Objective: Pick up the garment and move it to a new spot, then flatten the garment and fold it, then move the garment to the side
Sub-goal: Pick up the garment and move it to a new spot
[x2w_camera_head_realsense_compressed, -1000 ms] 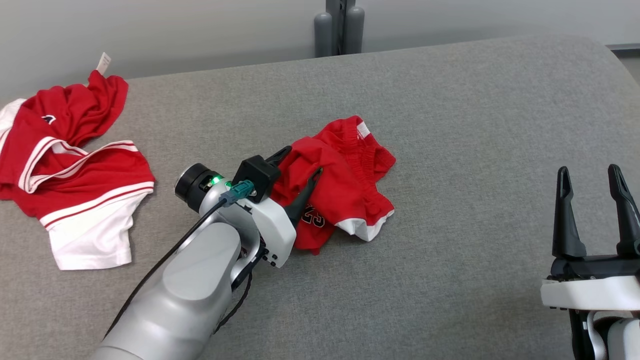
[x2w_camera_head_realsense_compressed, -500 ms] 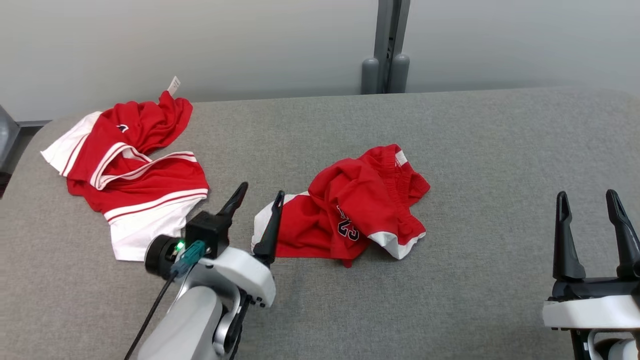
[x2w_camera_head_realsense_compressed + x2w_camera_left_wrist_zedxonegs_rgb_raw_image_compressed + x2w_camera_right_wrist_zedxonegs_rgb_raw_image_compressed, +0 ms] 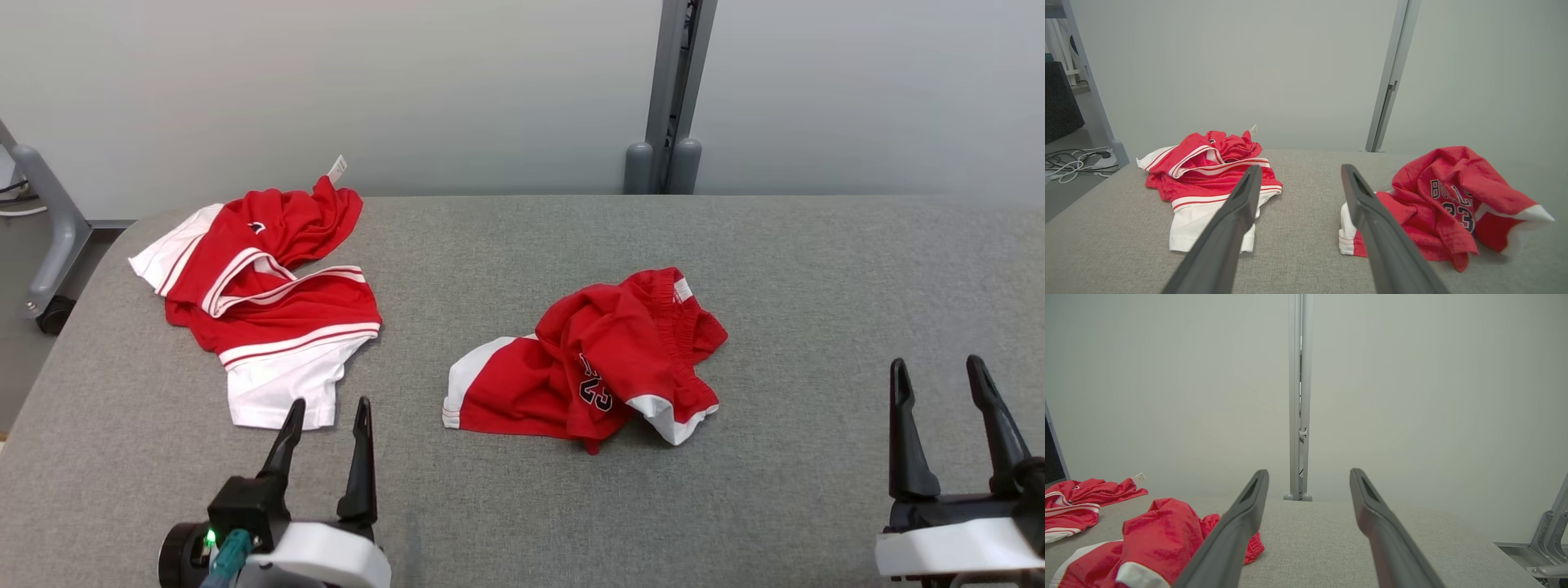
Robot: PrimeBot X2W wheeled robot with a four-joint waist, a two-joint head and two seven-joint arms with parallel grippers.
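1. At the near edge, lower left: left claw (image 3: 329, 402), fingers spread full, nothing between them. A second ago it reached over the shorts. It has since drawn back clear of them (the head view has shifted too).
2. Far off to its right, level with it: right claw (image 3: 936, 362), equally wide, empty, unchanged.
3. Ahead and right of the left claw, well apart: red shorts (image 3: 588, 359), crumpled on the grey table (image 3: 522, 506), a white-edged leg toward the claw.
4. Close ahead of its left finger: red-and-white jersey (image 3: 269, 302), not touched.
5. Judgement: relocation looks done and flattening is next, likely needing both claws.
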